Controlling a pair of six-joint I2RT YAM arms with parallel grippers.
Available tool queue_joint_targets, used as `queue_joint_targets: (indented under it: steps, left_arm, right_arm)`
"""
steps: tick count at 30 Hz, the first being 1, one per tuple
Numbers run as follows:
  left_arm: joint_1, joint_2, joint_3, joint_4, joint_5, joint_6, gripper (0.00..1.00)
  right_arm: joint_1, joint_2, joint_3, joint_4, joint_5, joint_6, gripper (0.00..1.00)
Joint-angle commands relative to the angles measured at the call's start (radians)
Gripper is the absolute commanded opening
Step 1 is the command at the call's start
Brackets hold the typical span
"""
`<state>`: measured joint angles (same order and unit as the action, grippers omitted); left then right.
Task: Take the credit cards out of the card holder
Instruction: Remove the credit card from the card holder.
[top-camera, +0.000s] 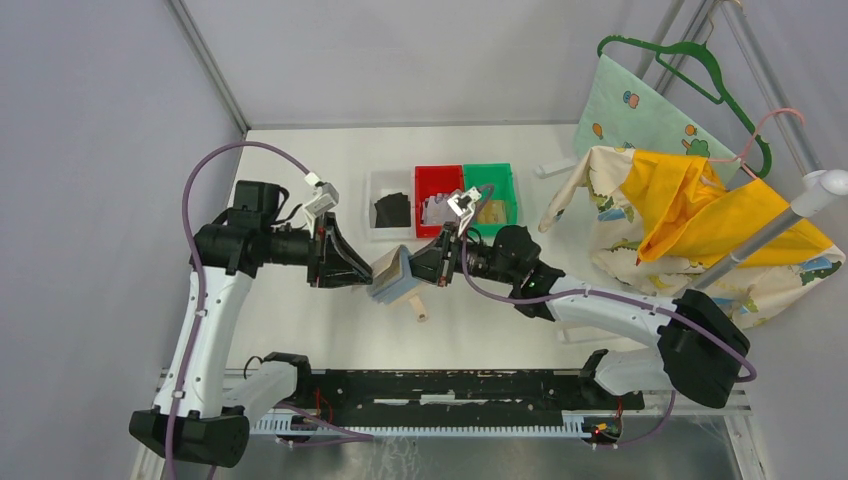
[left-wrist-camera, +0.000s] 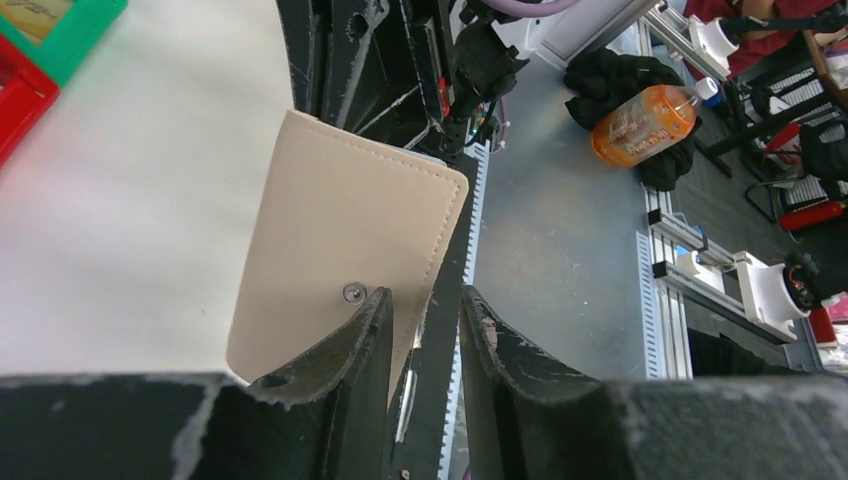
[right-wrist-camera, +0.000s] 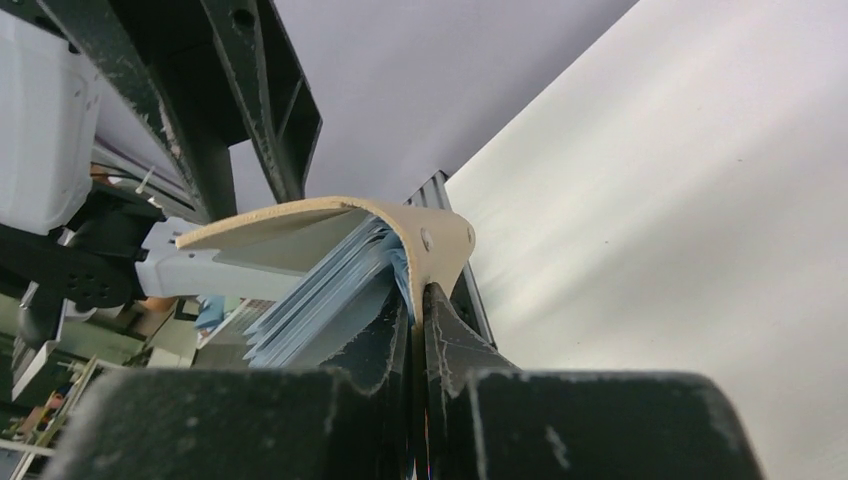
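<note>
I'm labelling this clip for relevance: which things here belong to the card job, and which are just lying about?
Job: card holder, black card in white bin, gold-tan card in green bin.
Lying about: green hanger, yellow cloth, orange bottle.

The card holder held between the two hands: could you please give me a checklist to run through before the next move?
1. Right hand clamped on the card holder: ok, its fingers pinch the beige flap.
2. Left hand gripping the holder: not ok, its fingers stand apart at the holder's edge.
3. Clear sleeves fanned out for access: ok.
4. A black credit card lies in the white bin: ok.
5. Cards left inside the sleeves: cannot tell.
</note>
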<state>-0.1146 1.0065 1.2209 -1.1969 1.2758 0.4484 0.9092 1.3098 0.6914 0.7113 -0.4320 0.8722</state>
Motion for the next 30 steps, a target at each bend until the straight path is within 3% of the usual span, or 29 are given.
queue_joint_targets:
  steps: [1,6,9,12,18,25,30]
  left_arm:
    - [-0.003,-0.005,0.027,-0.069,0.018,0.143,0.39]
    - [-0.003,-0.112,-0.055,0.165,-0.081,-0.037,0.53]
    - [-0.004,-0.158,-0.087,0.244,-0.133,-0.073,0.74]
    - [-0.003,-0.179,-0.110,0.270,-0.219,-0.048,0.87]
    - [-0.004,-0.234,-0.166,0.418,-0.375,-0.101,0.85]
    - [-0.003,-0.235,-0.148,0.419,-0.352,-0.091,0.73]
    - [-0.004,-0.240,-0.150,0.388,-0.272,-0.087,0.78]
  right_arm:
    - [0.020,-0.043,0.096,-0.075,0.078,-0.047,0.00]
    - [0.051,-0.044,0.180,-0.219,0.157,-0.091,0.00]
    - [0.072,-0.040,0.221,-0.273,0.206,-0.101,0.00]
    - [0.094,-0.031,0.245,-0.287,0.240,-0.088,0.00]
    - [0.114,-0.014,0.266,-0.280,0.244,-0.079,0.00]
    - [0.114,-0.036,0.230,-0.235,0.233,-0.080,0.00]
    - [0.115,-0.040,0.227,-0.236,0.239,-0.075,0.00]
